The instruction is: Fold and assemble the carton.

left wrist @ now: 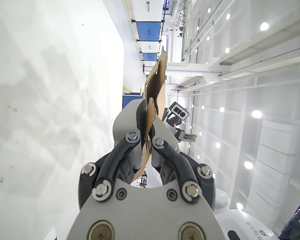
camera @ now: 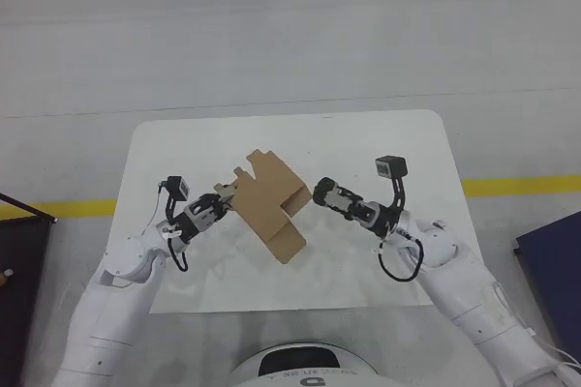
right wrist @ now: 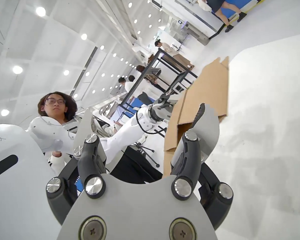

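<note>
A flat brown carton [camera: 271, 203] is held tilted above the middle of the white table [camera: 387, 145], partly folded, with flaps sticking out at its far end. My left gripper [camera: 221, 204] is shut on the carton's left edge; in the left wrist view the cardboard [left wrist: 156, 81] runs between the closed fingers [left wrist: 140, 116]. My right gripper [camera: 321, 191] is at the carton's right side and stands open. In the right wrist view the carton [right wrist: 207, 88] is beyond the spread fingers, mostly behind the right-hand one, with nothing between them yet.
The table's bare top spreads around the carton on all sides. A dark rack [camera: 0, 252] stands off the table's left and a blue panel [camera: 571, 261] off its right. A yellow floor line [camera: 533, 184] shows to the left and right of the table.
</note>
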